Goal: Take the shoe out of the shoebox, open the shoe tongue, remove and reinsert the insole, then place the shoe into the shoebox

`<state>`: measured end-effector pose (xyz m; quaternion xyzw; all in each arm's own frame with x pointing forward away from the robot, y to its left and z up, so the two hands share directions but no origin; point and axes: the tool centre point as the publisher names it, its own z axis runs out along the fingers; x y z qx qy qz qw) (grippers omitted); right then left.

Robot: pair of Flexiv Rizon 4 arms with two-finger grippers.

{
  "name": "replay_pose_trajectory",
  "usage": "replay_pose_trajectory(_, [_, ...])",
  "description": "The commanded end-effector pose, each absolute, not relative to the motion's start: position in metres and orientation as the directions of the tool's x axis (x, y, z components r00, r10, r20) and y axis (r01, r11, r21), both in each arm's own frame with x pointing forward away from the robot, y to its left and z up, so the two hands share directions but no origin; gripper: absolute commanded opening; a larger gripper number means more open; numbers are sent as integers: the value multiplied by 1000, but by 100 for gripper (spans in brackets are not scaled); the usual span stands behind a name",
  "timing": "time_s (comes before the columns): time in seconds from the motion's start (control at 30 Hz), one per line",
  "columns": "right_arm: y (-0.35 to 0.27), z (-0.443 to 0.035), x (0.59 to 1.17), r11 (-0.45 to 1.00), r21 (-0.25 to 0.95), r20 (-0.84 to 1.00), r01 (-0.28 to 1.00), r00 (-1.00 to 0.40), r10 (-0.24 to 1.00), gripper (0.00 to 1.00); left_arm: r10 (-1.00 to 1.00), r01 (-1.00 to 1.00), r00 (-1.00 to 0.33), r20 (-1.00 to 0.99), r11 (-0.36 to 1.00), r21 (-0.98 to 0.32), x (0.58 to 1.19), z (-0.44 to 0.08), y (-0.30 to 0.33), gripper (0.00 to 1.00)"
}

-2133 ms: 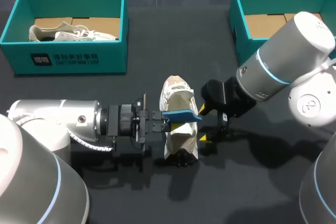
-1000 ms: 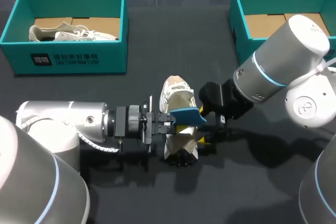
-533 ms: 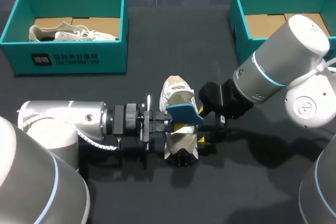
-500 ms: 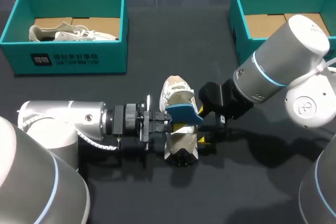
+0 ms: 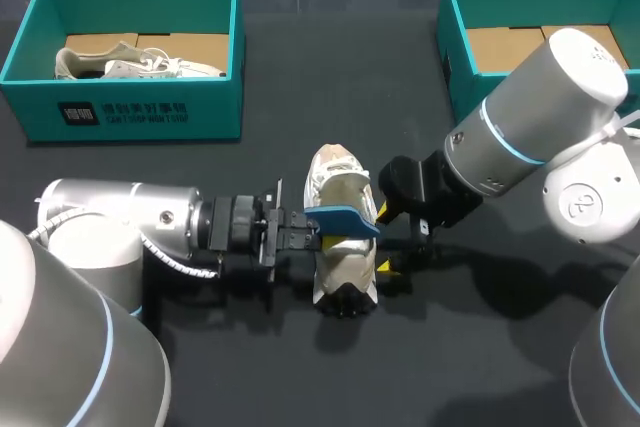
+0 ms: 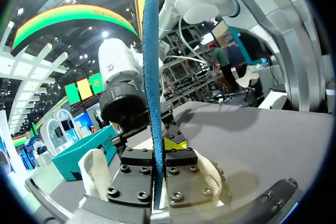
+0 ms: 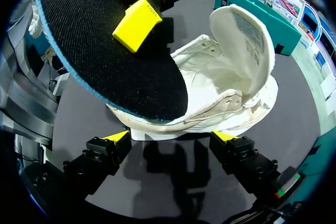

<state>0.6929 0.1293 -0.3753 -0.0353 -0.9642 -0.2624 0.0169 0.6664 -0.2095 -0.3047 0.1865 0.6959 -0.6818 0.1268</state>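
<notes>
A white shoe (image 5: pixel 338 247) lies on the dark table at the middle, its tongue (image 7: pixel 245 34) folded up and back. My left gripper (image 5: pixel 312 233) comes in from the shoe's left and is shut on a blue insole (image 5: pixel 346 217), held upright just over the shoe's opening. In the left wrist view the insole (image 6: pixel 153 77) shows edge-on, clamped between the fingers (image 6: pixel 135 174). My right gripper (image 5: pixel 392 250) stands open at the shoe's right side. In the right wrist view its yellow tips (image 7: pixel 118 138) are spread apart beside the shoe's near side, not touching it, and the insole's dark underside (image 7: pixel 100 51) hangs above.
A teal shoebox (image 5: pixel 130 112) at the back left holds another pale shoe (image 5: pixel 140 65). A second teal shoebox (image 5: pixel 455 57) at the back right shows only brown cardboard inside. My right arm's big elbow (image 5: pixel 560 117) hangs in front of that box.
The left arm has drawn back a little to the left, and the insole has turned from tilted to nearly upright over the shoe. The right arm has not moved.
</notes>
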Motion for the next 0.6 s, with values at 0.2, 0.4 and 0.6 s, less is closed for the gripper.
replay_pose_trajectory(0.2, [131,-376,692,861,502,50,78,-997,60,100,113,463,-881,-459,11,-886,676,-314,-213,0])
replay_pose_trajectory(0.4, [131,-376,692,861,502,50,78,-997,60,100,98,494,-867,-488,50,-868,681,-323,-212,0])
replay_pose_trajectory(0.6, [131,-376,692,861,502,50,78,-997,60,100,97,506,-861,-499,71,-859,685,-334,-211,0])
